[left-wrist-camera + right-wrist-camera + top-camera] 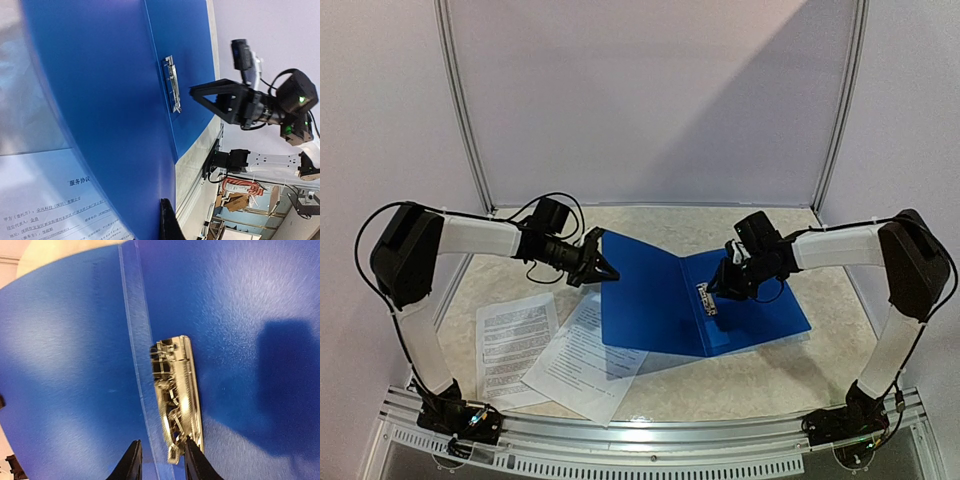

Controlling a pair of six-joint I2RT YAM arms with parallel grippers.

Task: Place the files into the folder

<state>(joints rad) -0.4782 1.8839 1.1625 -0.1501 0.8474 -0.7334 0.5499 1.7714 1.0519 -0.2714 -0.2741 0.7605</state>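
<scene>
Currently, the folder (720,310) is laid open at the middle of the counter (760,375), with its right leaf flat and its left leaf raised off the surface in a curve. The outer edge of the raised leaf, near its far corner, is pinched by the left hand (603,268), which is closed on it. In the left wrist view only one dark finger (167,222) is seen against the blue leaf's edge; the other is hidden behind it.

The right hand (716,291) is held low over the metal clip (707,299), which is fixed to the flat leaf just beside the fold. In the right wrist view its fingertips (132,462) are set narrowly apart, with the near end of the clip between them. A gap is seen on one side, and whether the clip is touched cannot be told.

The files are laid on the counter to the left of the folder. The first sheet (513,345) is placed nearest the left arm. The second sheet (582,365) overlaps it at one corner and is partly covered by the raised leaf.
</scene>
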